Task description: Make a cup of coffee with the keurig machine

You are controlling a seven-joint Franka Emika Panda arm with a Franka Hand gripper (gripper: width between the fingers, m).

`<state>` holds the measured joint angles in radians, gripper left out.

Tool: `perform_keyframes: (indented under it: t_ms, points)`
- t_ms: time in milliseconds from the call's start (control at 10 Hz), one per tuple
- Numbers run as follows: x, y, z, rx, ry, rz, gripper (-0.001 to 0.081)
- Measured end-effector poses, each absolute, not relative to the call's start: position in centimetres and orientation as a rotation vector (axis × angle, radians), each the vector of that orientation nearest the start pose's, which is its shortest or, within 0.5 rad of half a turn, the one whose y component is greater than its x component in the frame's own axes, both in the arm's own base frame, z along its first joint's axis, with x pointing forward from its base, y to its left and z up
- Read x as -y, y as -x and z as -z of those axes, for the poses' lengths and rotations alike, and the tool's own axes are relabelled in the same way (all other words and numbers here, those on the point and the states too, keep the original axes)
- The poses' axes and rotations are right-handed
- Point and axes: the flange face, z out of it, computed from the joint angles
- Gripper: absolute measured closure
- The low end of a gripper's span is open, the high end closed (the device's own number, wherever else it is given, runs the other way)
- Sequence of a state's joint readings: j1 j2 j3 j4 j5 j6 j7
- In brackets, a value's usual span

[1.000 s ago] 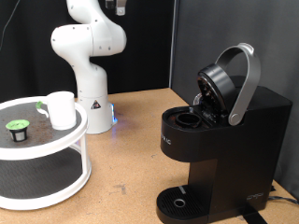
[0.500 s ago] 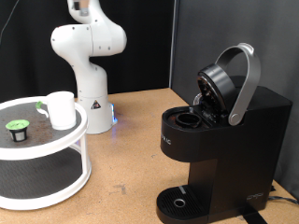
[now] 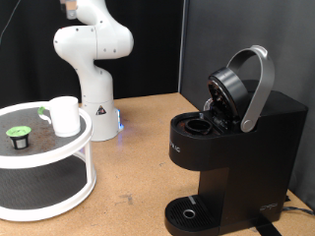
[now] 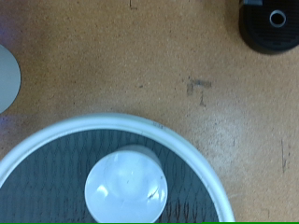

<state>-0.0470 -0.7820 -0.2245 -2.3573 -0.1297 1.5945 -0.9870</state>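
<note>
The cup (image 3: 64,115), a small white mug, stands on the top tier of the white round stand (image 3: 59,147) at the exterior view's left. In the wrist view the cup (image 4: 126,187) shows from above. The keurig machine (image 3: 236,147) stands at the exterior view's right with its grey-handled lid (image 3: 246,84) raised and its pod chamber (image 3: 202,125) open. Its round drip tray (image 3: 187,211) also shows in the wrist view (image 4: 271,23). The gripper's fingers do not show in the wrist view. Only a blurred fingertip sits at the exterior view's top edge.
A small dark pod with a green top (image 3: 17,136) sits on the stand's top tier beside the cup. The robot's white base (image 3: 94,93) stands behind the stand. The brown table (image 3: 138,157) lies between stand and machine. A dark curtain hangs behind.
The arm's end at the exterior view's top edge has moved towards the left, from above the table to above the stand side. Cup, pod and machine have not moved.
</note>
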Motion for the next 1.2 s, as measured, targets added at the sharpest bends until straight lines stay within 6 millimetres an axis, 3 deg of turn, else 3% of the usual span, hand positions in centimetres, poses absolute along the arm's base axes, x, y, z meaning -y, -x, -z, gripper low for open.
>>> perform_keyframes:
  t_ms: [700,1000,1200]
  points:
    - [22.6,-26.4,-57.3,1.140,2.915,0.119,-0.0001]
    - [22.7,-26.7,-57.0,1.223,2.865,0.116,-0.0001]
    - [20.9,-28.4,-56.7,1.565,2.674,0.086,-0.0001]
